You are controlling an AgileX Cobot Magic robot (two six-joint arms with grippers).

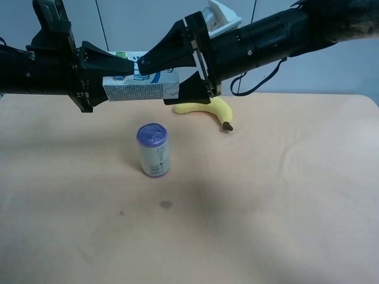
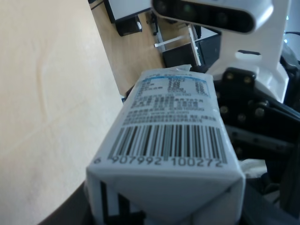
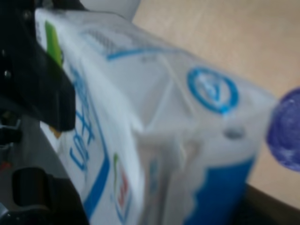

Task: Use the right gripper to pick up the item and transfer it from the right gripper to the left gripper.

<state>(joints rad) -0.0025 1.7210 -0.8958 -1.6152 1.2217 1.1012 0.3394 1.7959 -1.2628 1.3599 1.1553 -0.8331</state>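
Milk carton (image 1: 142, 89) hangs sideways above the bench (image 1: 266, 207), its base clenched by the fingers of the left gripper (image 1: 115, 83). Fingers of the right gripper (image 1: 153, 81) stand spread around its gable end, apparently clear of it.

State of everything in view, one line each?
White gable-top milk carton: horizontal in mid-air, held at one end.
Left gripper, black pointed claw: shut on the carton.
Right gripper, black claw on cable-wrapped arm: open, jaws astride the carton.
Purple-lidded can: upright on tan table.
Yellow banana: lying on table, unpeeled.
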